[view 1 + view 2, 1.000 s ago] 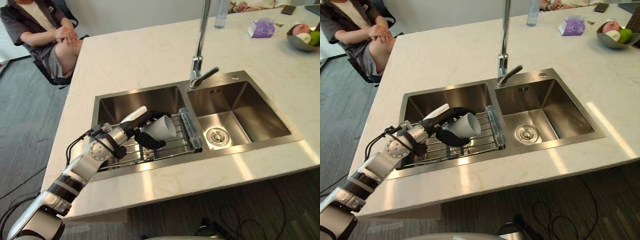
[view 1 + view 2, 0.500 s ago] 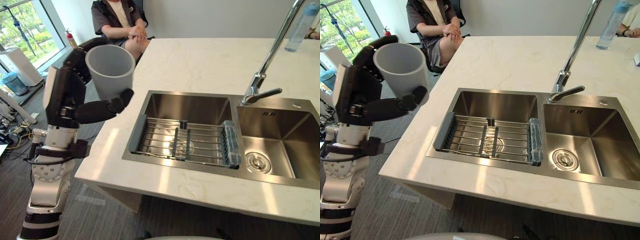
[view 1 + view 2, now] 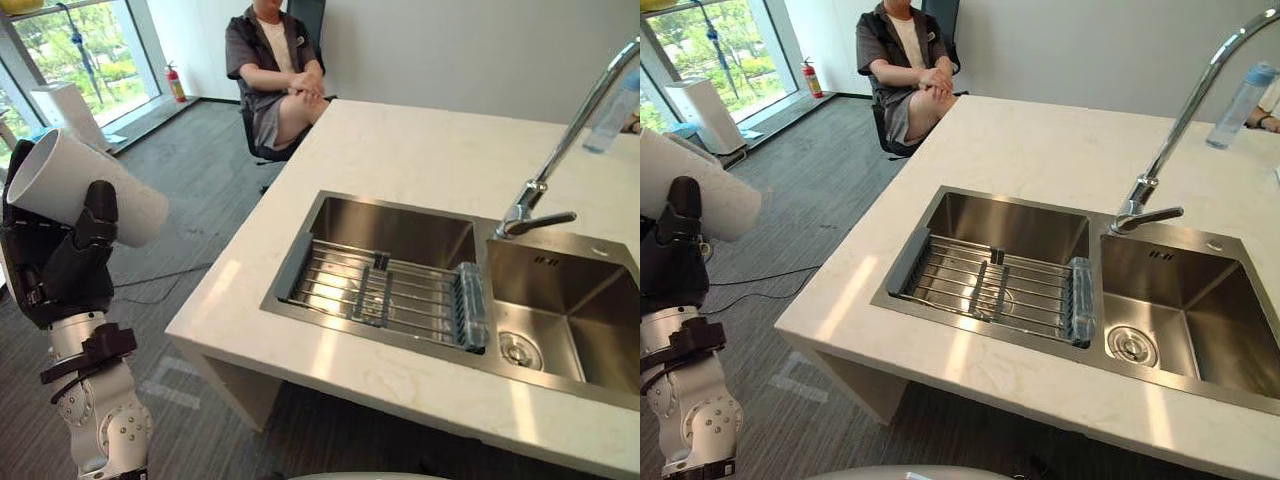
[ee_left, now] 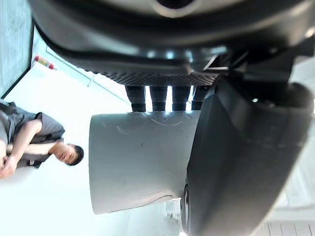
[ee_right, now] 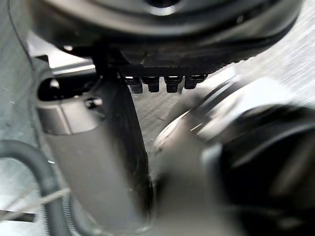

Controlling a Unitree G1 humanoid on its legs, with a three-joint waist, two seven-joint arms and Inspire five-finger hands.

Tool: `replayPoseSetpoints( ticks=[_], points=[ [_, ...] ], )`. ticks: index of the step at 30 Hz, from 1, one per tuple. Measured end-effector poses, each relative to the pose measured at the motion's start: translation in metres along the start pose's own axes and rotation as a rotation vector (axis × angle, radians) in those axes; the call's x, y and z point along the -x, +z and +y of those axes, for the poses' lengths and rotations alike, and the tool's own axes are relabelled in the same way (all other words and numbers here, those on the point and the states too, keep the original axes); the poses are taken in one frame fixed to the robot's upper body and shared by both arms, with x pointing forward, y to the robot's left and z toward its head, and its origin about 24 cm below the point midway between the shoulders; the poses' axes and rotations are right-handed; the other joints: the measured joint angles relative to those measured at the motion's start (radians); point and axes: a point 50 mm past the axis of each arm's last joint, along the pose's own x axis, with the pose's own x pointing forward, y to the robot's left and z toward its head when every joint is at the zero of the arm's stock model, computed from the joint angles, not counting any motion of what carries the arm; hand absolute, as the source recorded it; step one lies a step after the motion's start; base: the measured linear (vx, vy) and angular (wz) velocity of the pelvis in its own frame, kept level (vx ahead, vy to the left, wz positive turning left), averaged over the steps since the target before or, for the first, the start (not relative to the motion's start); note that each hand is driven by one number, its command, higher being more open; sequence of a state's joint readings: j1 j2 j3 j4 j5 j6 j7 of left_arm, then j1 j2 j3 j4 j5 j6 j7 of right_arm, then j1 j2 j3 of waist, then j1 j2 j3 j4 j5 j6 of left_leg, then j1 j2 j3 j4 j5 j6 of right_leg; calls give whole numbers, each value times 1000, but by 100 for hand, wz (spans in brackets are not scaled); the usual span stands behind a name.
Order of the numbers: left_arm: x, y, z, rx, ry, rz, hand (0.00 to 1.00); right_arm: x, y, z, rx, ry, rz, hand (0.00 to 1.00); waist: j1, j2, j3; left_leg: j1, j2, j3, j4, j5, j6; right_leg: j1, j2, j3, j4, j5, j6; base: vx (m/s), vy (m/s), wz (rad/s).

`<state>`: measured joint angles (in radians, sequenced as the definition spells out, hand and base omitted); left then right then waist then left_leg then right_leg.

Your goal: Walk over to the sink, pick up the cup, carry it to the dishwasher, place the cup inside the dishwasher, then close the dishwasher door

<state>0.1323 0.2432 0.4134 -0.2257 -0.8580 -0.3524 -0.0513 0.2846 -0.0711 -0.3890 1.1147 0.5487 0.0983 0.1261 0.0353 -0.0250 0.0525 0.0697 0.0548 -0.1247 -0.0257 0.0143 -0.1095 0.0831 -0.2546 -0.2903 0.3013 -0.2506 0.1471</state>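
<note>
— Where is the cup (image 3: pixel 85 185) sitting?
— The left hand (image 3: pixel 62 275) is holding it aloft, tilted, out past the worktop (image 3: pixel 400 150) edge and well apart from the sink (image 3: pixel 400 228). The fingers (image 4: pixel 160 98) are wrapping round it.
— Which step?
— Carrying, I'm judging. Next it's needing a walk to the dishwasher, grip firm.

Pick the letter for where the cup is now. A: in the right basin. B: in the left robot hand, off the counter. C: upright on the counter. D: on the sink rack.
B: the left robot hand is curled round the white cup, out beyond the counter edge.
</note>
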Motion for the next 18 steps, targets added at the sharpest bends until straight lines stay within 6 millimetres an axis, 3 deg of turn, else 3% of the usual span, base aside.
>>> replayPoseSetpoints(
  ticks=[4,11,14,15,18],
  points=[
    [3,-3,9,-4,45,1,0,-1,3,5,2,10,-13,100,1,-10,-4,-64,-20,-86,48,0,-14,-12,30,90,31,-44,-14,37,-81,67],
    [5,-1,10,-12,46,-4,0,-4,14,26,181,69,-28,100,29,8,22,-124,-15,-85,179,-2,-12,24,54,69,16,-54,-29,-34,-47,19],
    [5,0,10,-20,4,2,0,-4,18,26,226,70,-39,100,28,28,34,-128,14,7,169,10,5,22,66,32,48,-67,-55,-138,-43,38],
    [3,2,9,-14,-27,-3,0,-4,17,27,276,69,-41,100,25,25,35,-127,34,93,131,5,74,12,57,6,62,-68,-61,-116,-14,42],
    [-4,6,4,-9,-103,-19,0,-3,21,27,315,68,-66,100,15,17,41,-188,85,268,281,-46,107,11,19,-56,63,-57,-55,-82,0,67]
  ],
)
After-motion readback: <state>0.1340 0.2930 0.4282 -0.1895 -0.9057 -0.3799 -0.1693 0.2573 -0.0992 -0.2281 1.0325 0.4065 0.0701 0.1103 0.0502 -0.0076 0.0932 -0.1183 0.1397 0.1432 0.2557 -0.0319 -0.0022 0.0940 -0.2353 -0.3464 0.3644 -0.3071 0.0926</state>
